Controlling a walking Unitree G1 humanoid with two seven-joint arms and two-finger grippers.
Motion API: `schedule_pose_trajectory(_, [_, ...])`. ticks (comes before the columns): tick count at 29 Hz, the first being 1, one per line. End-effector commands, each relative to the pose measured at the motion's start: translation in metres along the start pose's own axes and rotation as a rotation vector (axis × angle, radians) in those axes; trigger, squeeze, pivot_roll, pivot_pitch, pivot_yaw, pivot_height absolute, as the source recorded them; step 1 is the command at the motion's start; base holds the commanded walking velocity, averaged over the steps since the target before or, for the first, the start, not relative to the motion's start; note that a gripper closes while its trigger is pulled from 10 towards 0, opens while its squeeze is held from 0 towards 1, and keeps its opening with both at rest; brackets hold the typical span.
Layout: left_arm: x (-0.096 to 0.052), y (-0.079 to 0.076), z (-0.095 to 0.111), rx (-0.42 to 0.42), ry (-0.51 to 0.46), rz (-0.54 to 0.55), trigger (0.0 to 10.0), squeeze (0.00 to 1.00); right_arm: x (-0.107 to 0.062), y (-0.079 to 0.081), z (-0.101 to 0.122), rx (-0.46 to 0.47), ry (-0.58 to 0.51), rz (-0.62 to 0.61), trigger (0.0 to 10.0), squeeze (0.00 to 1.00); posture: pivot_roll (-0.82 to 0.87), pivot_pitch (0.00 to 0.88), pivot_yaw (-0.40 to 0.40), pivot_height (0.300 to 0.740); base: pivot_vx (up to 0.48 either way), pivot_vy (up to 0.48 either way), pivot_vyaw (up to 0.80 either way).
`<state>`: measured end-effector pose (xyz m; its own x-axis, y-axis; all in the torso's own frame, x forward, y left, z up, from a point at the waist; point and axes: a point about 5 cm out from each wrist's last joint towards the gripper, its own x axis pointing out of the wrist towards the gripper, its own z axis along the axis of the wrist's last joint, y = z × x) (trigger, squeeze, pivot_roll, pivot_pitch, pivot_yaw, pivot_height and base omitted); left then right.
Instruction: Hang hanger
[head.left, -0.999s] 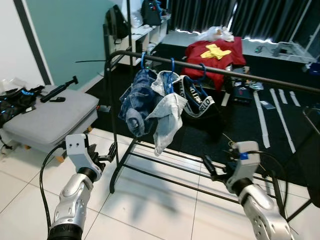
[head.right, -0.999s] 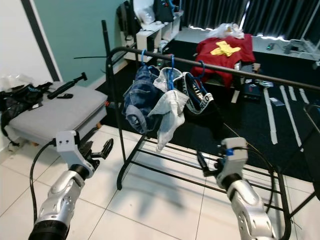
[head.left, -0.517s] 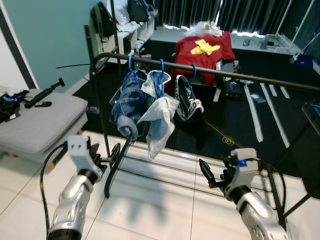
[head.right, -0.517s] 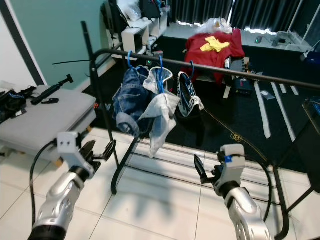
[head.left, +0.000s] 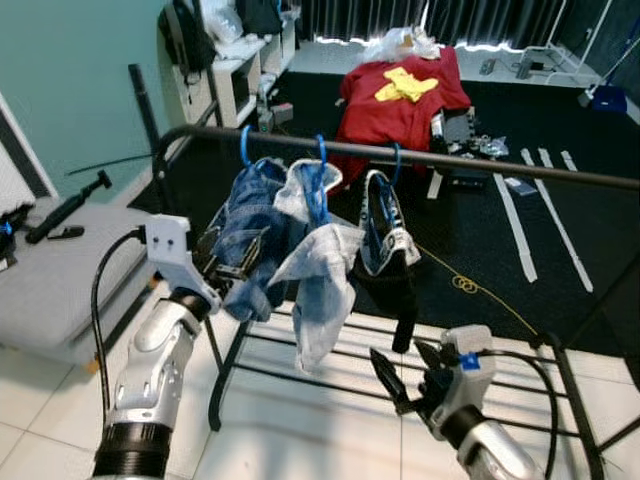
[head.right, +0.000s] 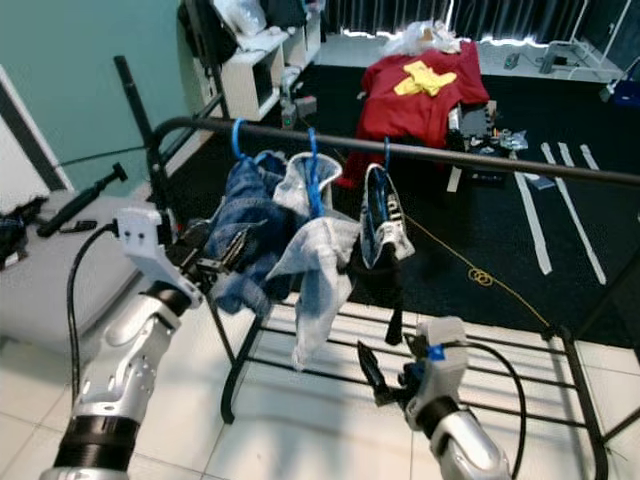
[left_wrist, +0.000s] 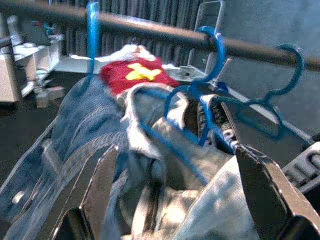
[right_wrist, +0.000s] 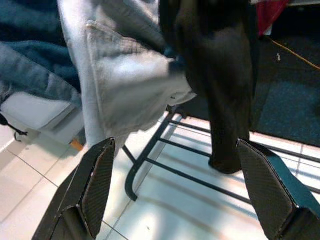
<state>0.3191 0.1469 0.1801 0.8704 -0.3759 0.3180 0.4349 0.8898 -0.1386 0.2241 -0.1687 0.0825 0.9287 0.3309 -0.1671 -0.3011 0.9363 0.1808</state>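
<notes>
The left hand (head.left: 232, 262) is raised to the jeans (head.left: 255, 235) on the rack (head.left: 520, 172), its fingers spread wide, holding nothing. The right hand (head.left: 400, 375) is low under the clothes, fingers also spread and empty. Three blue hangers (left_wrist: 210, 65) hook on the bar, each with clothes.

Silver, segmented arms with black wrist collars and white boxy wrist housings. Black cables looped alongside. Blue marking on the right housing. Long black fingers (left_wrist: 97, 187), angular, matte.
</notes>
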Motion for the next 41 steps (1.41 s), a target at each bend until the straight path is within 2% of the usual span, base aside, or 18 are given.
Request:
schedule_pose_trajectory(1, [-0.003, 0.003, 0.006, -0.012, -0.012, 0.006, 10.0, 0.0, -0.001, 0.003, 0.001, 0.012, 0.0, 0.002, 10.0, 0.0, -0.06, 0.094, 0.024, 0.74, 0.352, 0.0, 0.0])
schedule_pose_trajectory(3, [0.008, -0.001, 0.038, -0.095, -0.115, -0.059, 10.0, 0.0, -0.002, 0.004, 0.002, 0.023, 0.004, -0.002, 10.0, 0.0, -0.06, 0.097, 0.028, 0.74, 0.165, 0.0, 0.0])
schedule_pose_trajectory(4, [0.008, -0.001, 0.038, -0.095, -0.115, -0.059, 10.0, 0.0, -0.002, 0.004, 0.002, 0.023, 0.004, -0.002, 10.0, 0.0, -0.06, 0.097, 0.028, 0.74, 0.0, 0.0, 0.0])
schedule_pose_trajectory(5, [0.013, -0.003, 0.06, -0.129, -0.178, -0.126, 10.0, 0.0, -0.002, 0.005, 0.002, 0.027, 0.005, -0.002, 10.0, 0.0, -0.06, 0.097, 0.033, 0.74, 0.0, 0.0, 0.0])
schedule_pose_trajectory(6, [0.013, -0.003, 0.06, -0.129, -0.178, -0.126, 10.0, 0.0, -0.002, 0.005, 0.002, 0.027, 0.005, -0.002, 10.0, 0.0, -0.06, 0.097, 0.033, 0.74, 0.0, 0.0, 0.0])
schedule_pose_trajectory(7, [0.015, -0.005, 0.075, -0.147, -0.216, -0.176, 10.0, 0.0, -0.002, 0.006, 0.002, 0.029, 0.005, -0.003, 10.0, 0.0, -0.06, 0.097, 0.033, 0.74, 0.0, 0.0, 0.0])
schedule_pose_trajectory(9, [0.017, -0.006, 0.083, -0.136, -0.228, -0.211, 10.0, 0.0, -0.002, 0.006, 0.002, 0.031, 0.005, -0.003, 10.0, 0.0, -0.06, 0.098, 0.036, 0.74, 0.0, 0.0, 0.0])
schedule_pose_trajectory(13, [0.018, -0.008, 0.082, -0.106, -0.212, -0.227, 10.0, 0.0, -0.001, 0.007, 0.002, 0.032, 0.004, -0.003, 10.0, 0.0, -0.06, 0.097, 0.04, 0.74, 0.0, 0.0, 0.0])
schedule_pose_trajectory(14, [0.02, -0.009, 0.064, 0.004, -0.131, -0.21, 10.0, 0.0, 0.0, 0.007, 0.003, 0.032, 0.001, -0.004, 10.0, 0.0, -0.05, 0.096, 0.044, 0.74, 0.0, 0.0, 0.0])
schedule_pose_trajectory(15, [0.02, -0.009, 0.064, 0.004, -0.131, -0.21, 10.0, 0.0, 0.0, 0.007, 0.003, 0.032, 0.001, -0.004, 10.0, 0.0, -0.05, 0.096, 0.044, 0.74, 0.0, 0.0, 0.0])
schedule_pose_trajectory(17, [0.027, -0.019, 0.032, 0.12, -0.023, -0.238, 10.0, 0.0, 0.002, 0.008, 0.003, 0.031, -0.002, -0.006, 10.0, 0.0, -0.06, 0.089, 0.051, 0.74, 0.0, 0.0, 0.0])
schedule_pose_trajectory(20, [0.03, -0.025, 0.024, 0.139, 0.002, -0.26, 10.0, 0.0, 0.003, 0.008, 0.003, 0.031, -0.002, -0.006, 10.0, 0.0, -0.06, 0.089, 0.051, 0.74, 0.0, 0.0, 0.0])
schedule_pose_trajectory(21, [0.038, -0.032, 0.019, 0.142, 0.01, -0.292, 10.0, 0.0, 0.004, 0.008, 0.003, 0.029, -0.003, -0.007, 10.0, 0.0, -0.07, 0.084, 0.056, 0.74, 0.0, 0.0, 0.0])
schedule_pose_trajectory(23, [0.038, -0.032, 0.019, 0.142, 0.01, -0.292, 10.0, 0.0, 0.004, 0.008, 0.003, 0.029, -0.003, -0.007, 10.0, 0.0, -0.07, 0.084, 0.056, 0.74, 0.0, 0.0, 0.0])
schedule_pose_trajectory(25, [0.055, -0.04, 0.01, 0.186, 0.059, -0.311, 10.0, 0.0, 0.006, 0.009, 0.004, 0.026, -0.006, -0.012, 10.0, 0.0, -0.07, 0.078, 0.066, 0.74, 0.0, 0.0, 0.0])
schedule_pose_trajectory(29, [0.062, -0.039, 0.008, 0.212, 0.078, -0.297, 10.0, 0.0, 0.007, 0.009, 0.004, 0.026, -0.008, -0.015, 10.0, 0.0, -0.08, 0.075, 0.074, 0.74, 0.0, 0.0, 0.0])
schedule_pose_trajectory(34, [0.079, -0.019, 0.015, 0.263, 0.073, -0.11, 10.0, 0.0, 0.008, 0.009, 0.005, 0.025, -0.015, -0.027, 10.0, 0.0, -0.09, 0.07, 0.085, 0.74, 0.0, 0.0, 0.0])
schedule_pose_trajectory(41, [0.085, -0.011, 0.006, 0.267, 0.113, -0.054, 10.0, 0.0, 0.008, 0.008, 0.005, 0.018, -0.015, -0.034, 10.0, 0.0, -0.1, 0.07, 0.087, 0.74, 0.0, 0.0, 0.0])
